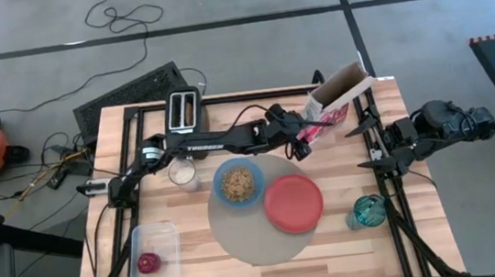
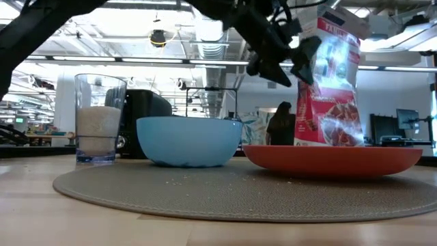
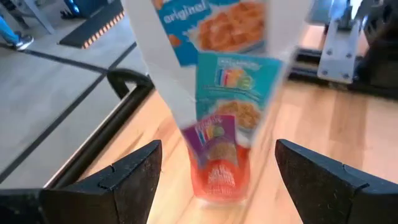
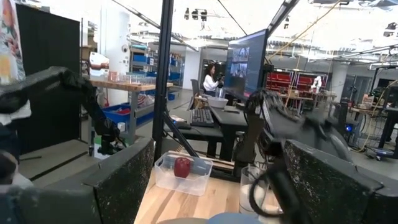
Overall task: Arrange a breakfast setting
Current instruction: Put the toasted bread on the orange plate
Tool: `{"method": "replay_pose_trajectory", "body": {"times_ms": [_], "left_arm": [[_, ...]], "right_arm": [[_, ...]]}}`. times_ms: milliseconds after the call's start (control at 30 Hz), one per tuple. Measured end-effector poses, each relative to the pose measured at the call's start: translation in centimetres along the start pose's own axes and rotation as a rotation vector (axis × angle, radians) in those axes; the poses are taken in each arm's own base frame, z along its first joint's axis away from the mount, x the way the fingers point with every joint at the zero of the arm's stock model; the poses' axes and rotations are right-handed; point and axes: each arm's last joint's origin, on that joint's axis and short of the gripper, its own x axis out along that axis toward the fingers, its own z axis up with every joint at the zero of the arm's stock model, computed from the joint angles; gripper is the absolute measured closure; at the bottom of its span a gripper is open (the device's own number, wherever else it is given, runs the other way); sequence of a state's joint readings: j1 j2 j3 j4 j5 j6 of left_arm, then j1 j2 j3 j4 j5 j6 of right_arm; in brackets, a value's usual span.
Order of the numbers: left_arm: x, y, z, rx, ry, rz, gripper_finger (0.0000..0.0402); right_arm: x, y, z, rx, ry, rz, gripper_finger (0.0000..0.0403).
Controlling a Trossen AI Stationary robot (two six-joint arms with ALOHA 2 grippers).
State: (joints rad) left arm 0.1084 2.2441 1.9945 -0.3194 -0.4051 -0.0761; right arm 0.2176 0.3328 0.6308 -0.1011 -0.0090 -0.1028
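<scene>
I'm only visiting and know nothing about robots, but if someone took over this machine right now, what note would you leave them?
Left gripper: open, by the cereal box at the table's back.
Right gripper: open, waiting at the right edge.
Done: bowl with cereal and plate sit on the mat.
Left: glass stands off the mat; apple lies in the plastic tub. No spoon visible; toast is in the toaster.
</scene>
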Motion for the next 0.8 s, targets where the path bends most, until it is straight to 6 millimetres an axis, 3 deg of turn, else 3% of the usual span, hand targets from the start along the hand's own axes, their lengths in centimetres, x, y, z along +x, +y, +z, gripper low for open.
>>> {"method": "replay_pose_trajectory", "body": {"times_ms": [267, 367, 633, 800], "left_arm": [[-3.7, -0.8, 0.9, 0.049, 0.062, 0.035, 0.0102], [-5.1, -2.1, 0.7, 0.094, 0.096, -0.012, 0.0102], [-12.6, -3.8, 2.0, 0.152, 0.132, -0.074, 0.0102], [-16.4, -4.5, 1.6, 0.182, 0.181, -0.01, 0.0102]], "right_arm": [[0.0, 0.0, -0.1, 0.005, 0.012, 0.002, 0.0017], [0.0, 0.1, -0.3, 0.025, 0.027, 0.003, 0.0017], [0.6, 0.2, -1.1, 0.042, 0.101, 0.024, 0.0017], [2.1, 0.7, -1.8, 0.067, 0.164, 0.073, 0.0017]]}}
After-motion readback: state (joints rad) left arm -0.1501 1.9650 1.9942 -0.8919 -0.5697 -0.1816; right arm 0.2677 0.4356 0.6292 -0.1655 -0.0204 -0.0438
